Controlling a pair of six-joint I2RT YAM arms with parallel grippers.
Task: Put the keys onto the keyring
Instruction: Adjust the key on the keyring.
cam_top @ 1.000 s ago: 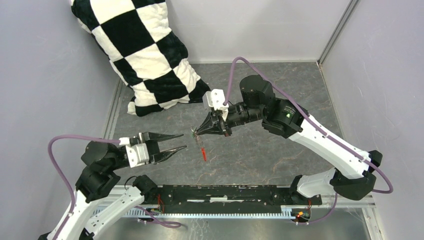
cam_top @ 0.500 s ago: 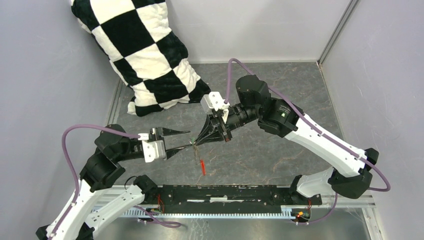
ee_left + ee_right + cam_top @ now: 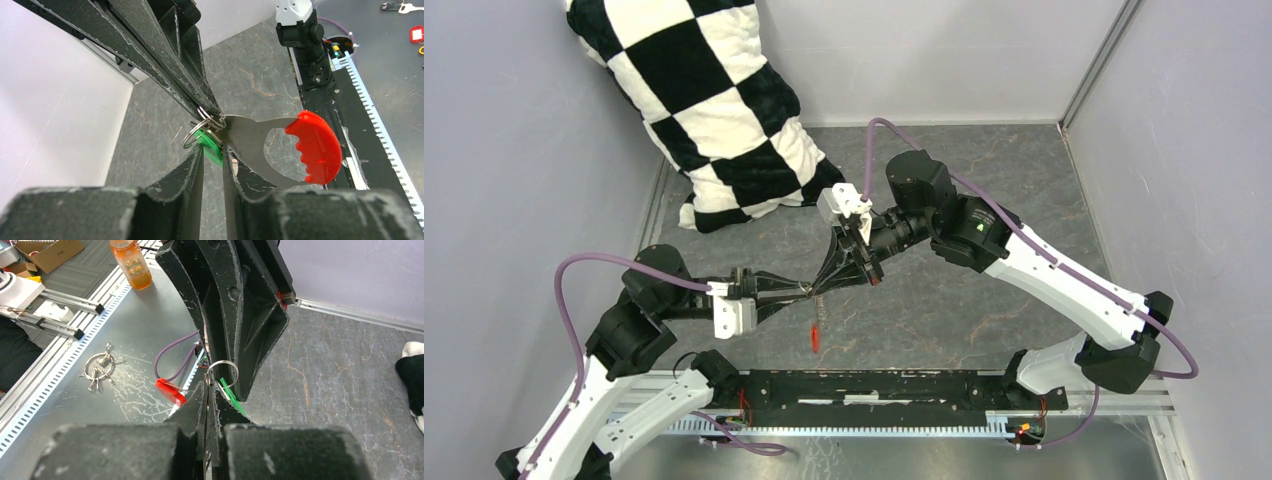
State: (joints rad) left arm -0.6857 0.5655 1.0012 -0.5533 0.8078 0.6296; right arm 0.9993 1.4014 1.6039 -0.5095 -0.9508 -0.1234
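Before the checkered pillow (image 3: pixel 714 110), the right gripper (image 3: pixel 209 386) is clamping the keyring (image 3: pixel 247 140); the left gripper (image 3: pixel 214 151) is straddling the green key (image 3: pixel 209 145), grip unclear, over bare table (image 3: pixel 964 325).

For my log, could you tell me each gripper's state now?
Left gripper: narrow around the green key; grip unclear.
Right gripper: shut on the keyring.

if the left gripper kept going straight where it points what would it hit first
Likely the green key sitting between the left gripper's jaws, then straight behind it the right gripper, shut on the keyring, tip to tip.
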